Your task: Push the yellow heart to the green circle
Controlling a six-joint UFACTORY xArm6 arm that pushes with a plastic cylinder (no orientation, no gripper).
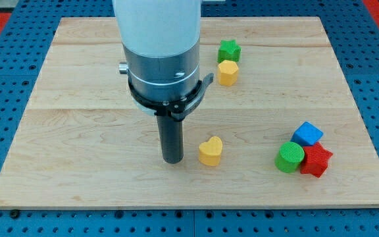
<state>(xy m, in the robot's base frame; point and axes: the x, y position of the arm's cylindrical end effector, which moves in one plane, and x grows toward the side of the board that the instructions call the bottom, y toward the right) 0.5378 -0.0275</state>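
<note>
The yellow heart (210,151) lies on the wooden board (77,131), below the middle. My tip (172,160) rests on the board just to the view's left of the heart, a small gap apart. The green circle (289,157) stands at the view's lower right, well to the right of the heart. It touches a red star (316,160) and sits just below a blue cube (306,134).
A green star (228,51) and a yellow hexagon-like block (227,72) stand together near the view's top, right of the arm's grey and white body (160,52). A blue pegboard (5,79) surrounds the board.
</note>
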